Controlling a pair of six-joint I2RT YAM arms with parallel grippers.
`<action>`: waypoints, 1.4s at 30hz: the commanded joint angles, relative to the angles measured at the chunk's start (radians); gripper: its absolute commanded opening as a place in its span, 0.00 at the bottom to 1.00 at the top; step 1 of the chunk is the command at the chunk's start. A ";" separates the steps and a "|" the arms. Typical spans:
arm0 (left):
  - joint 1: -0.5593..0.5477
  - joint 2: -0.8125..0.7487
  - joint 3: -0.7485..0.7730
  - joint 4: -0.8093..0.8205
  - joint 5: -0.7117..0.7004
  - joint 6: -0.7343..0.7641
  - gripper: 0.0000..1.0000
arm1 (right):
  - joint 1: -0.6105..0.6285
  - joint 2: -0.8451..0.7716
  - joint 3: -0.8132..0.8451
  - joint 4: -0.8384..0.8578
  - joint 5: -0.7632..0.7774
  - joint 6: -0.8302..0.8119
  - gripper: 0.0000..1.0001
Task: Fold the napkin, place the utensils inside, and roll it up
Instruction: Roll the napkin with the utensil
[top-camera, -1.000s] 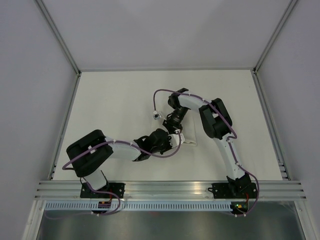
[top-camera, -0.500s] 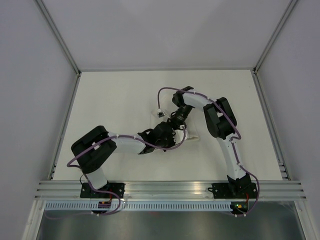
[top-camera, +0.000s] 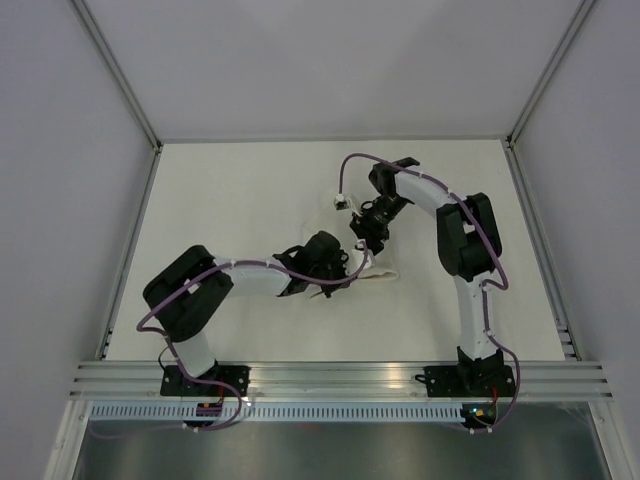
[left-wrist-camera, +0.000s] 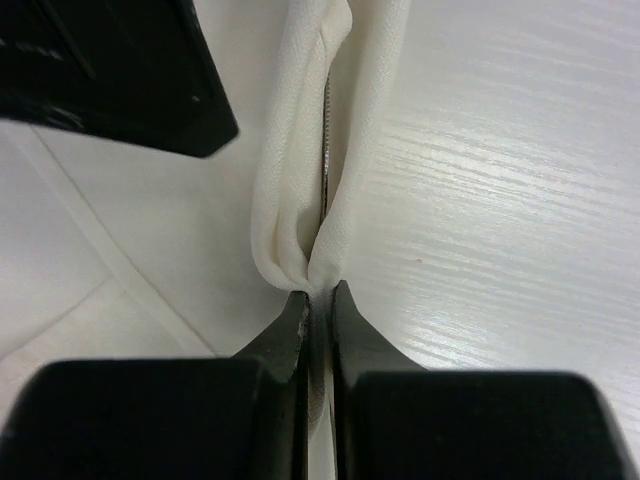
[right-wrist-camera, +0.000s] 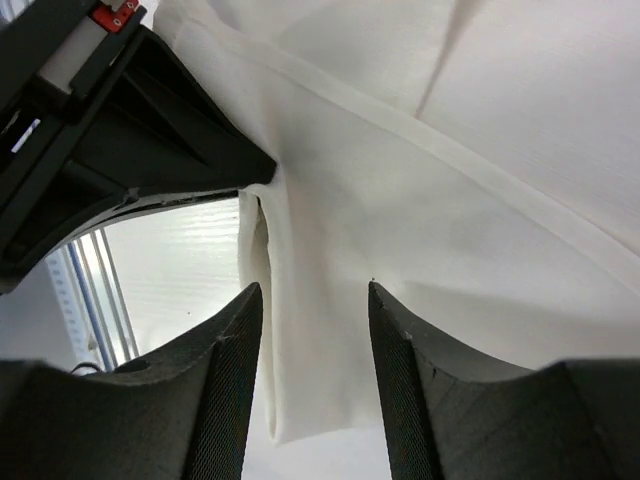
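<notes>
Left wrist view: the left gripper (left-wrist-camera: 320, 303) has its jaws pressed almost together, pinching a doubled ridge of the napkin (left-wrist-camera: 290, 170) right at the fingertips. From the pinch, the cloth runs straight ahead of the jaws as two soft folds standing side by side. In the narrow slot between them shows a thin silvery-grey line – it looks like the edge of a utensil (left-wrist-camera: 326, 150), though only this sliver of it can be seen. To the right of the jaws lies the bare cream table (left-wrist-camera: 500, 200); to their left the napkin spreads flat, with a seam crossing it.

The right wrist view shows the right gripper (right-wrist-camera: 312, 292) with its jaws moderately apart, holding nothing. Its dark fingers (right-wrist-camera: 232, 380) hang above the cloth, and the rolled end of the napkin lies in the gap between them, not touched by either one. Ahead of these jaws and to their left sits the black body of the left arm (right-wrist-camera: 120, 140), meeting the cloth where the fold begins.

From the top camera – the two grippers are near each other, with the napkin mostly spread out beneath and around them.
</notes>
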 joint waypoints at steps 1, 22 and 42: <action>0.044 0.045 0.059 -0.175 0.150 -0.057 0.02 | -0.039 -0.135 -0.043 0.105 -0.039 0.003 0.53; 0.266 0.442 0.544 -0.714 0.680 -0.114 0.02 | 0.020 -0.806 -0.955 1.149 0.296 0.094 0.53; 0.314 0.615 0.769 -0.970 0.755 -0.068 0.02 | 0.322 -0.762 -1.160 1.392 0.444 -0.044 0.56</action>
